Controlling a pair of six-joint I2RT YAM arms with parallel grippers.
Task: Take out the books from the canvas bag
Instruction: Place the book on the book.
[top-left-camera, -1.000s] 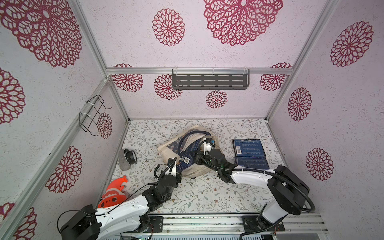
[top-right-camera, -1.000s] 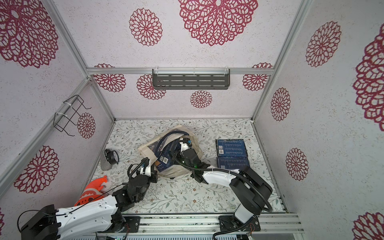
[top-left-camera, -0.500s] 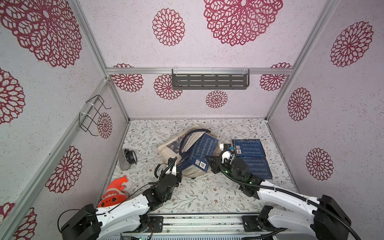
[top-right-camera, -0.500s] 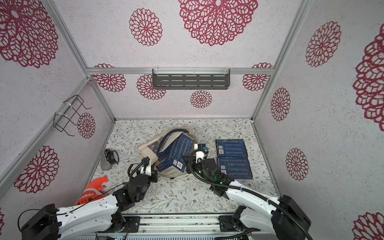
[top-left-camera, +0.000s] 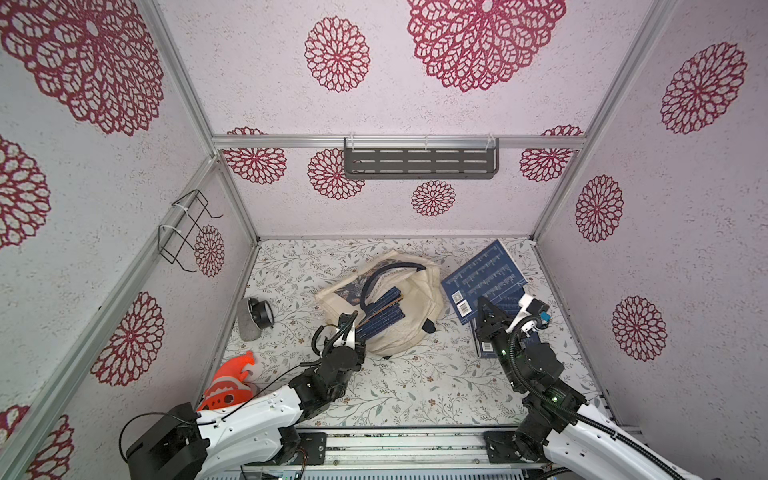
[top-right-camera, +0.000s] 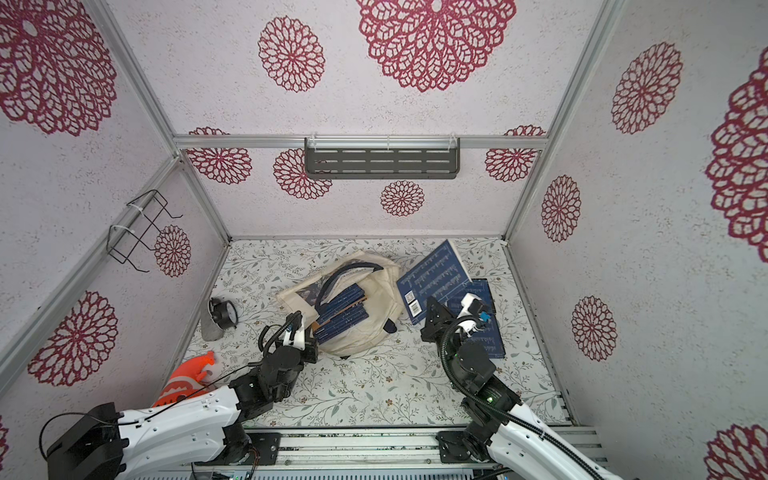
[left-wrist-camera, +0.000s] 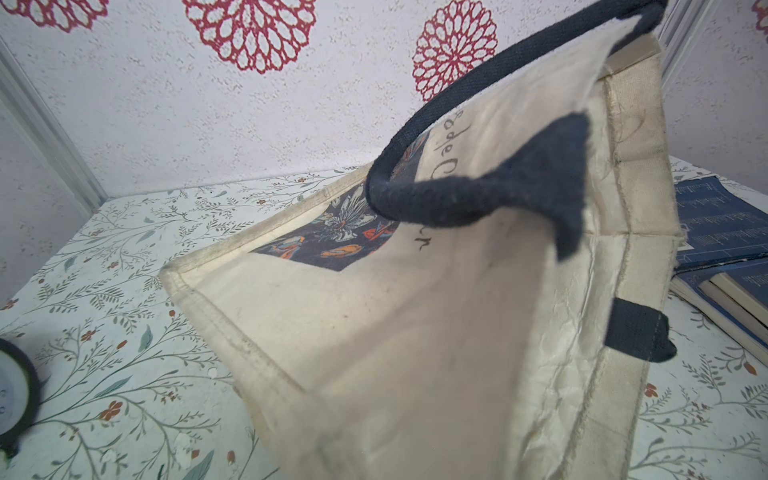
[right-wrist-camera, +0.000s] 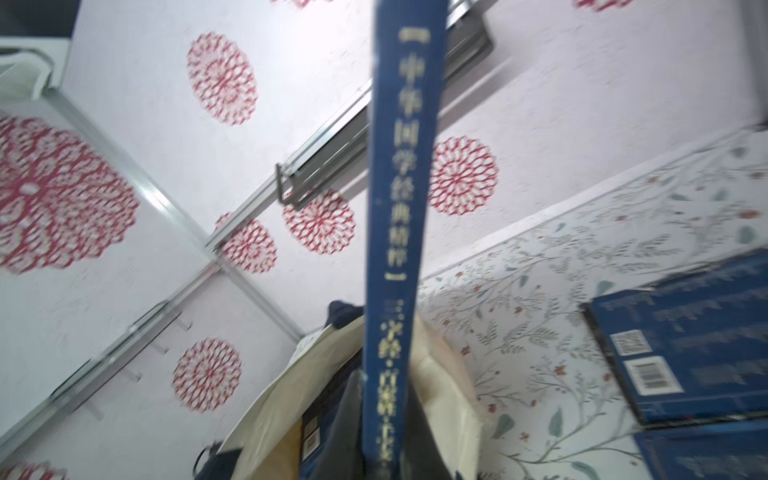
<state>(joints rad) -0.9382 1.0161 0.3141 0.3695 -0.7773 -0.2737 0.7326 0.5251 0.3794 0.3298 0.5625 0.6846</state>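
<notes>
At the right of the desk (top-left-camera: 415, 386), the right pincer (top-left-camera: 483, 304) is pinching 1 dark-blue book (top-left-camera: 482, 272) by its near corner, beside the barcodes. It holds the book raised and tilted over the stack of books (top-right-camera: 492, 338) lying flat there. In the right wrist view the gold-lettered spine rises from between the jaws.

I judge the book light and fairly stiff, but its smooth cover could pivot in a corner grip. A hold close to the spine should be steadiest, and it should go down flat.

Left of it, in the middle of the desk, the canvas bag (top-left-camera: 417, 297) slumps with its mouth open. Several more books (top-left-camera: 382, 312) are packed side by side inside, edges showing under a navy handle (top-left-camera: 374, 280).

The left pincer (top-left-camera: 347, 323) is at the bag's near-left rim, pressed together on the cream fabric, which fills the left wrist view.

The cloth is soft and would likely drag along with a book, so that hold on the rim matters. Each remaining book is best taken by its exposed edge, 1 at a time.
</notes>
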